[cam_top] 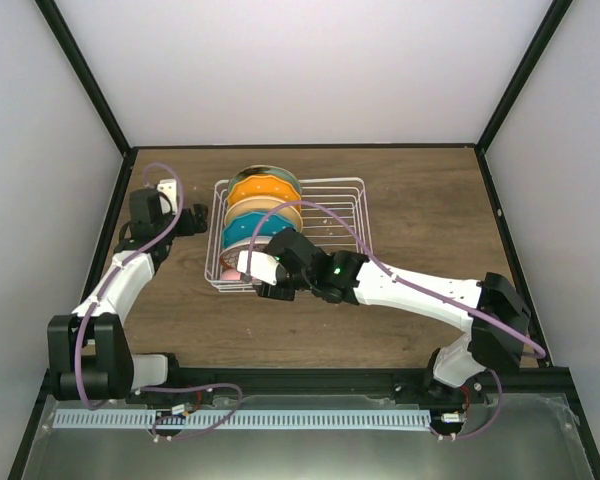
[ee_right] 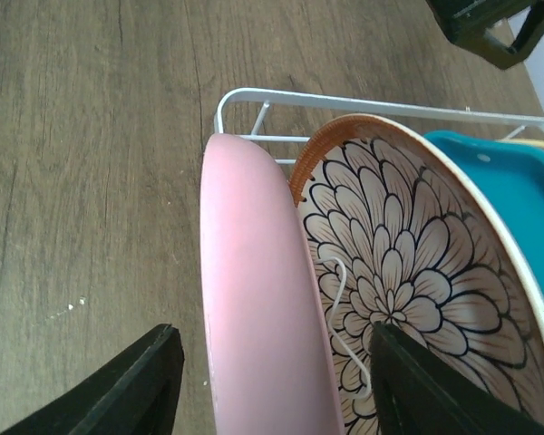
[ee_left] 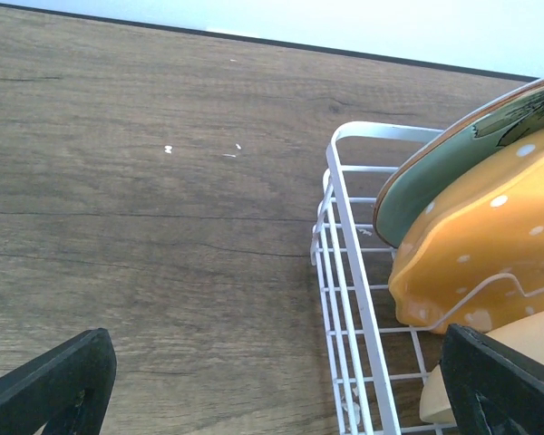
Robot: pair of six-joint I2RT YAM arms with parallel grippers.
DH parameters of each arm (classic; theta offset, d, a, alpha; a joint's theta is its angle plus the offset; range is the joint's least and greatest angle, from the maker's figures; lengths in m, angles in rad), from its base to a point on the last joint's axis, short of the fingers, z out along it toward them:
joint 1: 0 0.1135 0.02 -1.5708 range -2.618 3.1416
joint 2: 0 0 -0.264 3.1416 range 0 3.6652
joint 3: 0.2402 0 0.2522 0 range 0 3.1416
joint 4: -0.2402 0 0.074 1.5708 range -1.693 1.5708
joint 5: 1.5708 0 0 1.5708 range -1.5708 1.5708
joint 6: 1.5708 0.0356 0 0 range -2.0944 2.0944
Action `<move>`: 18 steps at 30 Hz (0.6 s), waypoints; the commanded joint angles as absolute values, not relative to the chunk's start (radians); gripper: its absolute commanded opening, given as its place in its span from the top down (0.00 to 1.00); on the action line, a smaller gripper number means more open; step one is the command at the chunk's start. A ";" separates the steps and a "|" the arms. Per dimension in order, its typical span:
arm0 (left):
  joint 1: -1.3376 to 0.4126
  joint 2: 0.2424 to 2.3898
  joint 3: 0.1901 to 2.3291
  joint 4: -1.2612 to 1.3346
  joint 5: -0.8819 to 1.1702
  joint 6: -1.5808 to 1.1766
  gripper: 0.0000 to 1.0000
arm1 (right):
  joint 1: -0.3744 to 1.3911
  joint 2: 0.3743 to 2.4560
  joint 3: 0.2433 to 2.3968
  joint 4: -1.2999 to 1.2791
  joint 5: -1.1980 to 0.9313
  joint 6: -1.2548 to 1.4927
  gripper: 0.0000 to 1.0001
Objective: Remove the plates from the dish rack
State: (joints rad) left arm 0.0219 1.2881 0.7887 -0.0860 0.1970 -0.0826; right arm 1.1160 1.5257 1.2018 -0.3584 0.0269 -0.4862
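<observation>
- Step in hand (judged): grasp pink plate (ee_right: 254,272), end of row at lower-left corner of dish rack (cam_top: 358,200) in top view.
- Right gripper (ee_right: 274,362): part-open, astride plate rim, holds nothing. Gap visible both sides.
- One finger (ee_right: 435,399) sits over floral plate (ee_right: 408,245). Cannot tell whether it is inside slot between the two plates.
- To do well: centre on rim, keep that finger off floral face, close gently. Lift straight up past wire divider (ee_right: 338,290) before swinging away.
- Left gripper (ee_left: 272,381): wide open, empty, left of rack wall in top view.
</observation>
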 commanded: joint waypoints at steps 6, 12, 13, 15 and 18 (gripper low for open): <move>0.027 1.276 0.776 -0.035 0.222 -0.135 0.00 | 1.123 1.545 1.137 -0.239 0.154 -0.548 0.72; 0.027 1.267 0.771 -0.035 0.226 -0.147 0.00 | 1.124 1.566 1.135 -0.190 0.188 -0.577 0.79; 0.027 1.265 0.769 -0.034 0.224 -0.147 0.00 | 1.124 1.566 1.137 -0.192 0.194 -0.578 0.80; 0.028 1.260 0.767 -0.034 0.221 -0.148 0.00 | 1.123 1.562 1.143 -0.188 0.217 -0.581 0.87; 0.028 1.257 0.760 -0.030 0.220 -0.158 0.00 | 1.125 1.553 1.147 -0.175 0.263 -0.594 0.93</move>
State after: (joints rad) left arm 0.0219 1.2854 0.7792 -0.0528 0.2115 -0.1406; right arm 1.1088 1.5509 1.1431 -0.1741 0.2329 -0.5953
